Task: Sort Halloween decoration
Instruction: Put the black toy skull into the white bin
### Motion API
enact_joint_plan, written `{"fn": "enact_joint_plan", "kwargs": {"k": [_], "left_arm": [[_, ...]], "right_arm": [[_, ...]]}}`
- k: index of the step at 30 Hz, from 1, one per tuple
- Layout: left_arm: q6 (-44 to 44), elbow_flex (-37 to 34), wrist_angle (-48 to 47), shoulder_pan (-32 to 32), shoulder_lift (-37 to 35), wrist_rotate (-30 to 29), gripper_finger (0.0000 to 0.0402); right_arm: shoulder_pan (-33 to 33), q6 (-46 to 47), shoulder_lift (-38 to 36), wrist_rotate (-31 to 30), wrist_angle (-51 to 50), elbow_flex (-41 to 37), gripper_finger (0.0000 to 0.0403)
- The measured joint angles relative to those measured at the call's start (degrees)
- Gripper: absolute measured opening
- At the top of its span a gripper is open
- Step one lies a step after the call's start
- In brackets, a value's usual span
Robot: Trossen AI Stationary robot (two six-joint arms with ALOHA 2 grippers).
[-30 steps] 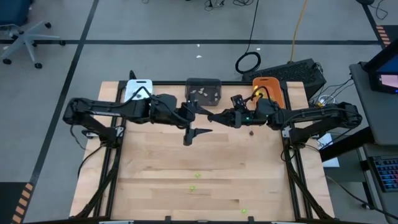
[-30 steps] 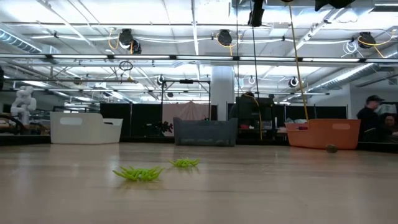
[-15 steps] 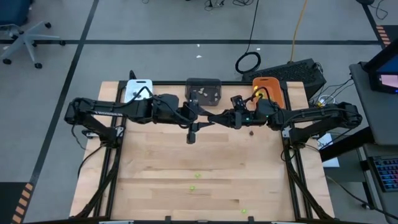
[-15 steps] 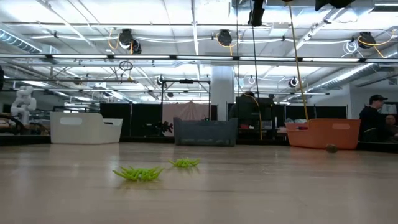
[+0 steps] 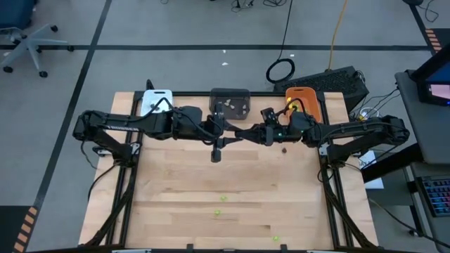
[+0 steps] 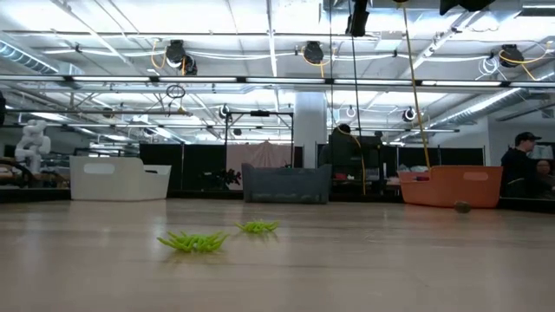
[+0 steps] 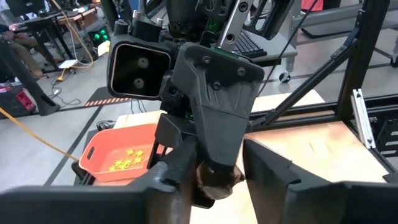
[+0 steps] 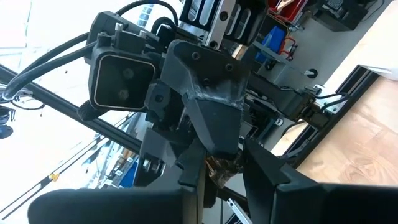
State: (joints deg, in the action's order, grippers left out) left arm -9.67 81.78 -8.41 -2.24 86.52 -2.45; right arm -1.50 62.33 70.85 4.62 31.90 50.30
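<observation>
Meeting in the upper middle of the high view, just below the dark grey tray (image 5: 230, 93), the left gripper (image 5: 222, 132) and right gripper (image 5: 240, 132) stand tip to tip above the table (image 5: 176, 204). The right gripper is clamped on a dark brown piece (image 7: 217, 177). Whether the left gripper has closed on that piece cannot be told. Lime green pieces (image 5: 223, 198) lie scattered at lower centre. The white tray (image 5: 156, 100) sits upper left and the orange tray (image 5: 304, 98) upper right.
</observation>
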Motion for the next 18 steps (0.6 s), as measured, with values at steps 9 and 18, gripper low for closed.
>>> {"fn": "enact_joint_plan", "kwargs": {"k": [9, 18], "left_arm": [[-1.1, 0.0, -0.7, -0.2, -0.1, -0.4, 0.0188], [-3.3, 0.0, -1.9, -0.2, -0.2, -2.3, 0.0119]], "right_arm": [[0.0, 0.0, 0.0, -0.3, 0.1, 0.0, 0.0057], [0.0, 0.0, 0.0, -0.3, 0.0, 0.0, 0.0057]]}}
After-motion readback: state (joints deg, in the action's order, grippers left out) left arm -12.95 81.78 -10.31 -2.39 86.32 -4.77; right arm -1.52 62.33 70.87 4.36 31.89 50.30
